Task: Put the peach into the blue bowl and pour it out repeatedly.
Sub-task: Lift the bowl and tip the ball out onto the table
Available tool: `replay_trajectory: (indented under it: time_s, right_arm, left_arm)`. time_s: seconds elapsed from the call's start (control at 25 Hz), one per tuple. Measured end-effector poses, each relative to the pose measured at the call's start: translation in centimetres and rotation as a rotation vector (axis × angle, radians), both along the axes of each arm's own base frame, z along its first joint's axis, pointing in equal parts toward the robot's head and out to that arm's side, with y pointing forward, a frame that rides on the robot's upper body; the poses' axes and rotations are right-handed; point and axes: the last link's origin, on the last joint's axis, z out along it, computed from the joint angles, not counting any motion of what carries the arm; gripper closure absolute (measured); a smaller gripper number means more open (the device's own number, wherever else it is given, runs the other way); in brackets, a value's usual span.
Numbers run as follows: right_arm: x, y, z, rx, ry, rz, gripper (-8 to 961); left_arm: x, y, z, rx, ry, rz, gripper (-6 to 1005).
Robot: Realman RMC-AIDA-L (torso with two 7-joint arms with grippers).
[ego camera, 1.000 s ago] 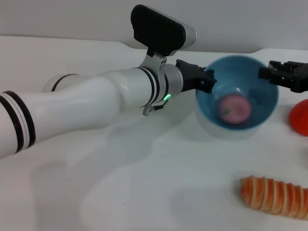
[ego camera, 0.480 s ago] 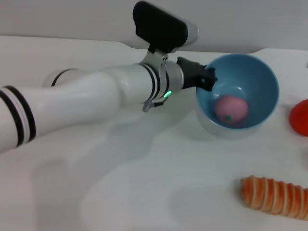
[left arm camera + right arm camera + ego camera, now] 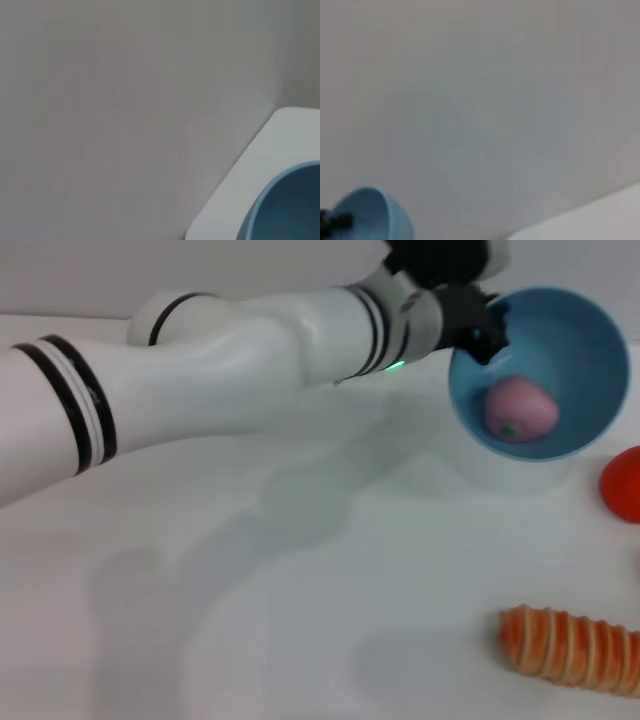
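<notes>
A white, smooth surface (image 3: 300,620) lies under everything here. An orange-and-white striped roll (image 3: 570,648) lies flat on it near the front at the right. A bright red round thing (image 3: 622,483) rests on it at the right edge, only partly in view, farther back than the roll and well apart from it. Soft shadows fall across the middle of the surface. At the back the surface ends at a grey wall (image 3: 150,275).

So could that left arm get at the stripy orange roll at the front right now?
Probably not yet. The left gripper is clamped on the rim of the blue bowl, which is tilted with the peach inside. The orange striped roll lies unobstructed on the table, but the arm would have to release the bowl first.
</notes>
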Motion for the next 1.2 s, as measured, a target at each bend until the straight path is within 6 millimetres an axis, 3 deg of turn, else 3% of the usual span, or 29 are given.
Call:
replay_trajectory:
  time_s: [0.16,0.32,0.76,1.2]
  right_arm:
    - [1.0,-2.1,-1.0,0.058,0.02,-0.072,486]
    - [1.5,-2.9,-1.5,0.096,0.055,-0.13,485]
    - [1.1,-2.5,-2.4,0.093,0.096,-0.12,485]
    - [0.8,-2.2,-2.8,0.097,0.13,-0.114,485]
  left_arm:
    - [2.3,-0.7,-0.2,0.04,0.126,-0.233,999]
    - [3.3,-2.2,-0.9,0.084,0.259,-0.468,1000]
    - [3.3,-4.1,-1.7,0.186,0.508,-0.862,999]
    - [3.4,-7.5,-2.8,0.286,0.574,-1.149,999]
